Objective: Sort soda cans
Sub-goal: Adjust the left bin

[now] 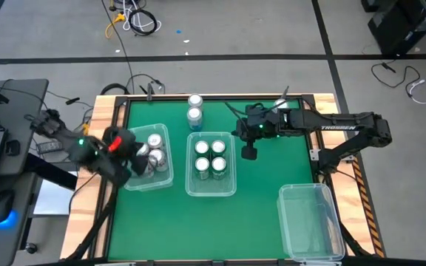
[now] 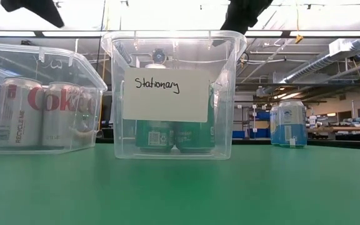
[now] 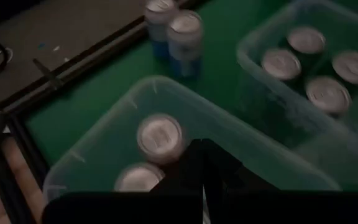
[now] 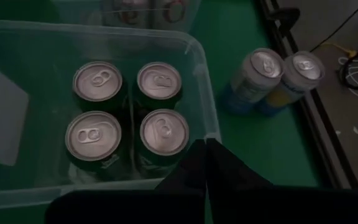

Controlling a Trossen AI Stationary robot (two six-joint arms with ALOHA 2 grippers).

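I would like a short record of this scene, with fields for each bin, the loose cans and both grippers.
left bin: white/silver cans, number unclear
middle bin: four green cans, standing upright
right bin: no cans visible
loose cans: four blue cans, upright at the far table edge
left gripper: shut, above the left bin
right gripper: shut, beside the middle bin, near the blue cans

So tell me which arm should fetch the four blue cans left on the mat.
Probably the right: its tool hangs free near the blue cans, while the left tool is over the left bin.
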